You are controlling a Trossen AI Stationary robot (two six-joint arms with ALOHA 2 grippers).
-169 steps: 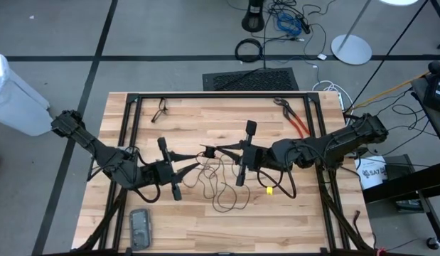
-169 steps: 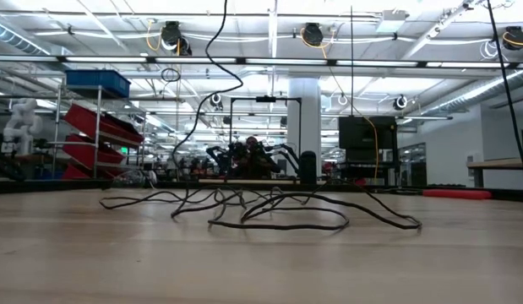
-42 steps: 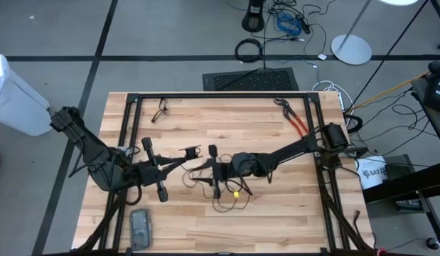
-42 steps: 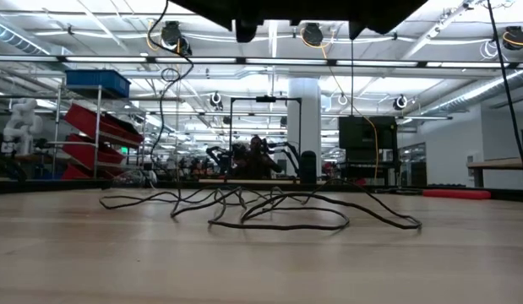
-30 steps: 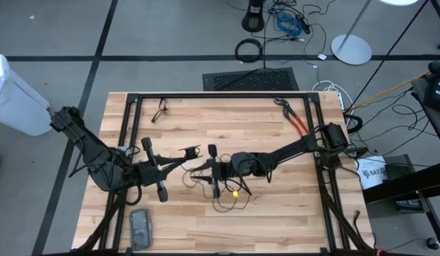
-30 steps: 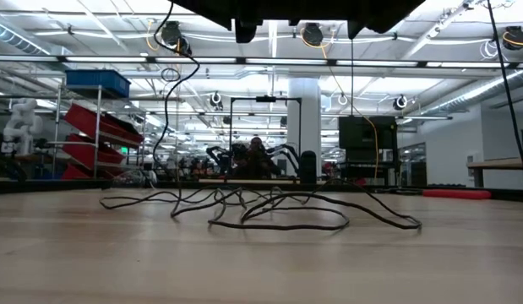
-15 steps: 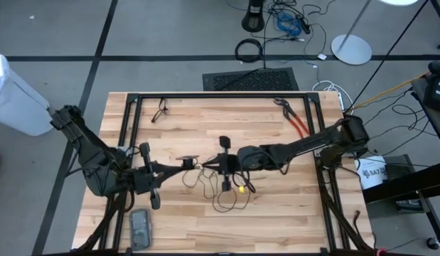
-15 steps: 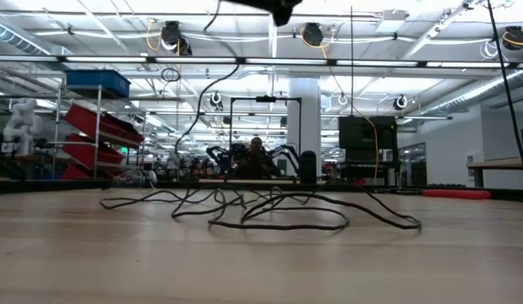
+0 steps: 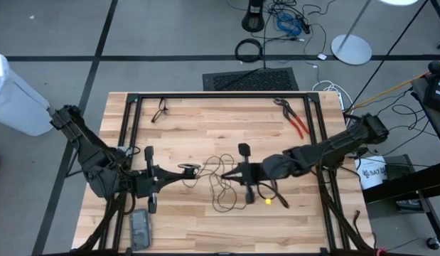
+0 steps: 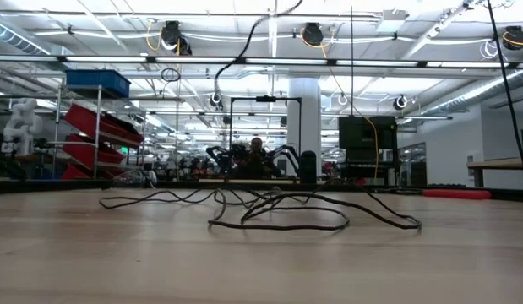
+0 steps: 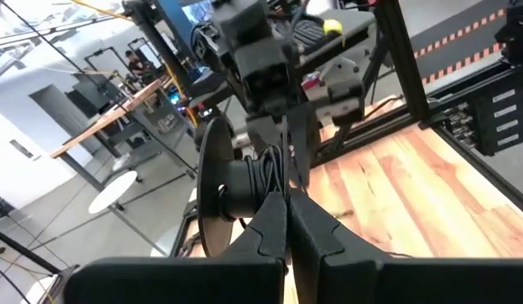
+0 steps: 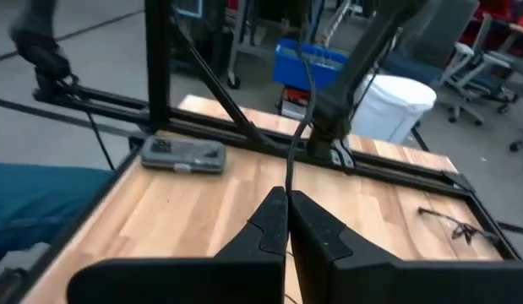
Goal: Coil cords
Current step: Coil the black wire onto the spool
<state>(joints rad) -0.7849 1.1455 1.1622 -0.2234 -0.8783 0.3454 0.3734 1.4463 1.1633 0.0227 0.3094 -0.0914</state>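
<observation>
From above, your cord sprawls in limp loops mid-desk between the left gripper and right gripper, both pinching it; at desk level it lies slack and dark; each wrist view shows fingers pressed together on cord, so regrip along a bare run.

The middle of the bench is crowded: the loose cord sprawls there in loops, strung between the left gripper and the right gripper, which face each other close together, both pinched shut. Bare wood lies open along the far side between the glasses and the pliers. A grey case blocks the near left corner.
</observation>
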